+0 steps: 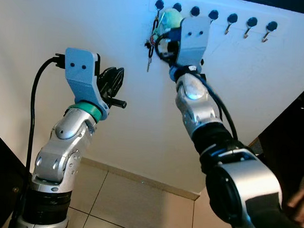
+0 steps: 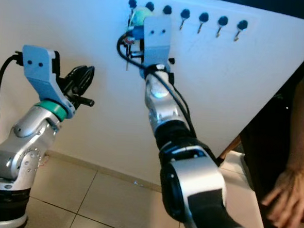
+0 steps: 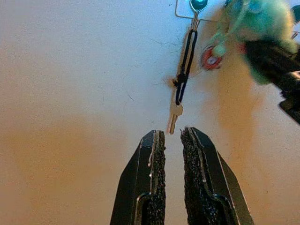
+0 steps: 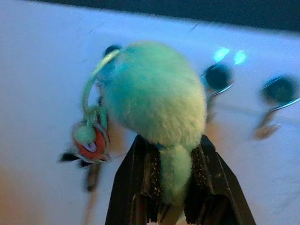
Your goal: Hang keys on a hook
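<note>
The key set is a fluffy green pom-pom [image 4: 154, 93] with a small red tag [image 3: 210, 58]; a separate silver key [image 3: 174, 116] is on a long black loop [image 3: 186, 56]. The loop's top appears to sit over the leftmost hook [image 3: 198, 5] of a hook row [image 1: 231, 20] high on the white wall, and the key dangles straight down. My right gripper [image 4: 172, 145] is raised to that hook and shut on the pom-pom's lower part. My left gripper [image 3: 172, 133] is held up below and to the left, a short way under the key, slightly open and empty.
Several bare hooks [image 1: 251, 24] run rightward along the rail. A dark piece of furniture [image 1: 295, 128] stands at the right, and a person's hand [image 2: 286, 200] rests by it. Tiled floor [image 1: 126, 205] and a baseboard lie below the wall.
</note>
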### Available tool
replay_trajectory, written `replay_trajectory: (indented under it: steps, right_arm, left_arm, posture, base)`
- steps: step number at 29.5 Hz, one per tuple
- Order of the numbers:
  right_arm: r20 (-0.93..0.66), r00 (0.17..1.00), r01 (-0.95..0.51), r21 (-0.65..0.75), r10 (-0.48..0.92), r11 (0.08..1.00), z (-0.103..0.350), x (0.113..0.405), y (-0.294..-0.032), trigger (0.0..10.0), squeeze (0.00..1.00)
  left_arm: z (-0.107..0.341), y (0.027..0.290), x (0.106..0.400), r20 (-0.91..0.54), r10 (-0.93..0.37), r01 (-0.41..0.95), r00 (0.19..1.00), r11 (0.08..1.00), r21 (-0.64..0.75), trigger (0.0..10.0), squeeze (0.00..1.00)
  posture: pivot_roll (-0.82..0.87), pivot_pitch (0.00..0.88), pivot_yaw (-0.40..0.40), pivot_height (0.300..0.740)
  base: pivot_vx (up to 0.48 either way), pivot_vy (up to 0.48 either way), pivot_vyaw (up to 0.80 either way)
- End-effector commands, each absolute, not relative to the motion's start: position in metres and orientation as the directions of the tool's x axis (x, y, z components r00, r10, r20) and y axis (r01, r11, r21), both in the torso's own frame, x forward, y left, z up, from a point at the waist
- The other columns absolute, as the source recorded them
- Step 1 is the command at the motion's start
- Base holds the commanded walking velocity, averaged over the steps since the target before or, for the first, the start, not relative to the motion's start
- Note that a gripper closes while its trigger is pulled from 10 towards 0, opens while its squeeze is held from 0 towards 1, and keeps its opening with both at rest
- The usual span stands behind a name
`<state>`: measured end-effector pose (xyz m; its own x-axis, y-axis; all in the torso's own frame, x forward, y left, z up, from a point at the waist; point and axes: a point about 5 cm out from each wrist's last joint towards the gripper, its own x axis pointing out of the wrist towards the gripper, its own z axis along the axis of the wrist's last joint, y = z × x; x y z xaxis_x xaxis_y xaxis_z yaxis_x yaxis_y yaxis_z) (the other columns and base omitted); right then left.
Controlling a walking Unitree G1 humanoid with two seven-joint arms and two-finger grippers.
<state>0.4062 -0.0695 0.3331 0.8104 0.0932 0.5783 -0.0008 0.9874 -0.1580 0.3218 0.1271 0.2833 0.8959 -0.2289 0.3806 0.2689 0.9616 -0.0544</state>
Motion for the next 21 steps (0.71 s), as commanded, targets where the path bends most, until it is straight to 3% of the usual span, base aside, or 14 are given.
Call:
replay_trajectory:
  steps: [1,17,18,20,21]
  right_arm:
    - [0.62,0.78,0.021,-0.162,0.085,0.987,0.337,0.403,-0.07,10.0,0.0]
    - [0.652,0.749,-0.028,-0.15,0.12,0.988,0.312,0.392,-0.086,10.0,0.0]
    - [0.634,0.766,-0.051,-0.108,0.108,0.993,0.3,0.389,-0.098,10.0,0.0]
    - [0.634,0.766,-0.051,-0.108,0.108,0.993,0.3,0.389,-0.098,10.0,0.0]
    - [0.612,0.786,-0.052,-0.069,0.083,0.996,0.282,0.38,-0.124,10.0,0.0]
  left_arm:
    - [0.281,0.127,0.323,0.375,-0.231,0.27,0.898,0.961,-0.056,10.0,0.0]
    - [0.285,0.126,0.32,0.382,-0.25,0.283,0.889,0.958,-0.032,10.0,0.0]
    - [0.289,0.125,0.317,0.39,-0.277,0.303,0.878,0.953,-0.004,10.0,0.0]
    - [0.289,0.125,0.317,0.39,-0.277,0.303,0.878,0.953,-0.004,10.0,0.0]
    - [0.292,0.121,0.31,0.381,-0.341,0.336,0.86,0.938,0.082,10.0,0.0]
  posture:
    - [0.09,0.093,0.077,0.74]
    - [0.09,0.103,0.081,0.74]
    - [0.09,0.103,0.086,0.74]
    - [0.09,0.103,0.086,0.74]
    - [0.08,0.101,0.089,0.74]
  base:
    - [0.0,0.0,0.0]
    - [0.0,0.0,0.0]
    - [0.0,0.0,0.0]
    - [0.0,0.0,0.0]
    - [0.0,0.0,0.0]
